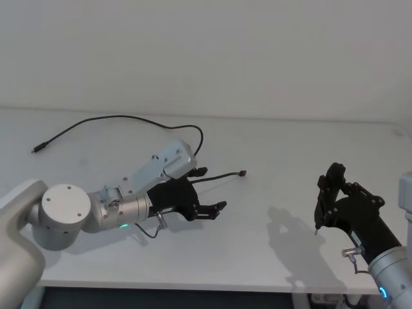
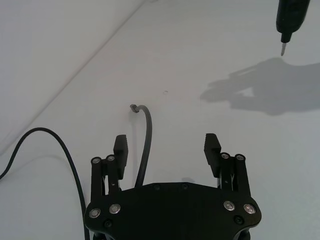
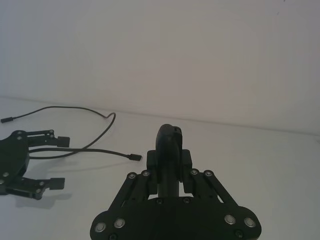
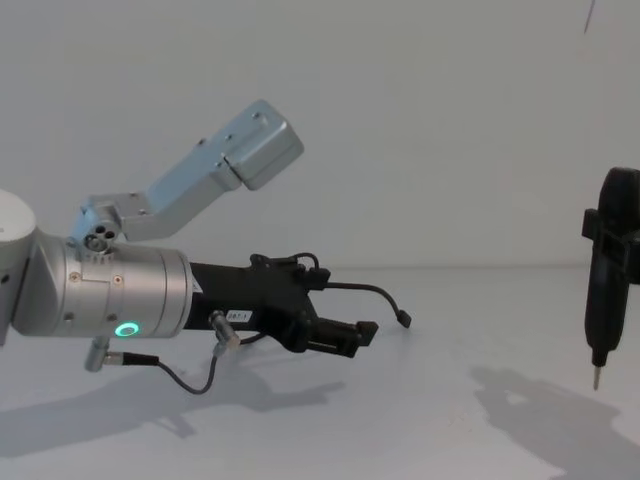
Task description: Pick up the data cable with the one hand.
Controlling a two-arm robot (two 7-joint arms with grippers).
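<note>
Black cable point(image 2: 148, 142) between left end effector's point(image 2: 166, 145) fingers.

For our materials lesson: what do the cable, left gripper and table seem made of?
Cable: likely rubbery black sheath, matte, since it bends in loose curves. Left gripper: seemingly hard black plastic, faint sheen, with metal screws. Table: smooth white, perhaps laminate; material unclear.

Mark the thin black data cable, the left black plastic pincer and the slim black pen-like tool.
thin black data cable point(image 1: 116, 117): head view, far arc.
left black plastic pincer point(image 2: 166, 145): left wrist view, midway between open fingertips.
slim black pen-like tool point(image 4: 603, 332): chest view, lower barrel.
</note>
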